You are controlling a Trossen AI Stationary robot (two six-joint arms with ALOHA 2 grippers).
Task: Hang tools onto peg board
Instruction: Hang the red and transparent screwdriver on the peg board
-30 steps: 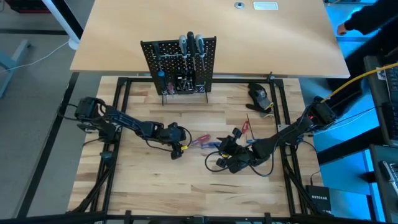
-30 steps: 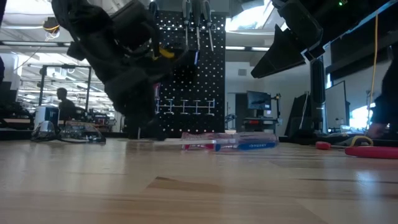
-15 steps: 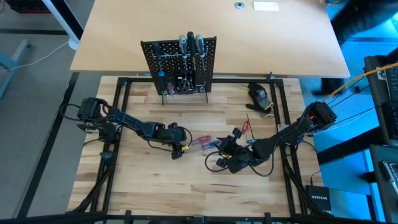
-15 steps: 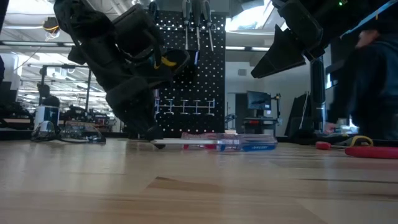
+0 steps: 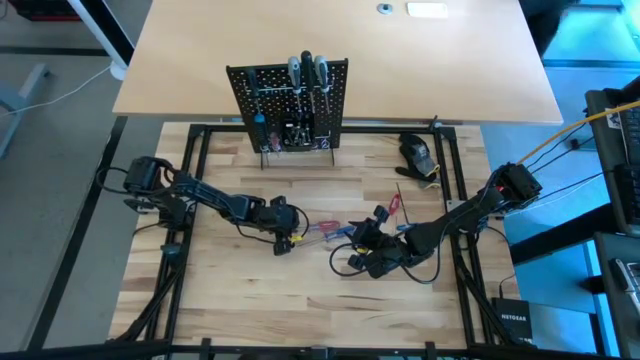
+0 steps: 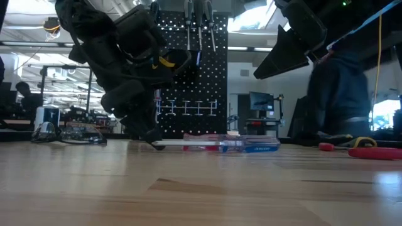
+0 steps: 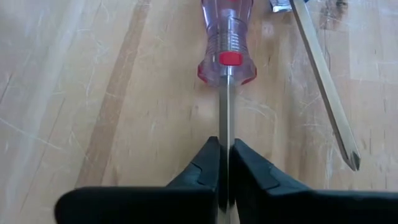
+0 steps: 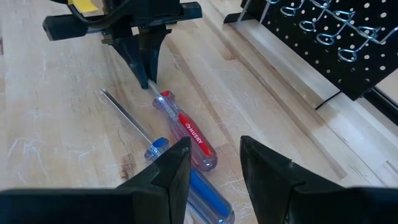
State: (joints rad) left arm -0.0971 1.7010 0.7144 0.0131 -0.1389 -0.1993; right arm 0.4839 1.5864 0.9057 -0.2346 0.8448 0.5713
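Risk lies in the grip point: the left pincer [image 7: 224, 163] is clamped on the thin shaft of the red-handled screwdriver [image 7: 228, 37], which lies flat on the surface [image 5: 240, 290] touching a blue-handled screwdriver [image 8: 198, 186]. Lifted by the shaft, its heavy handle may swing or slip free. The right pincer [image 8: 214, 165] hovers nearby, partly open and empty. The peg board [image 5: 288, 105] stands well apart.

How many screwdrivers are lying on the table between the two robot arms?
2. The red-handled screwdriver has its shaft pinched in the left gripper. The blue-handled screwdriver lies beside it, touching, near the right gripper. Others may be hidden.
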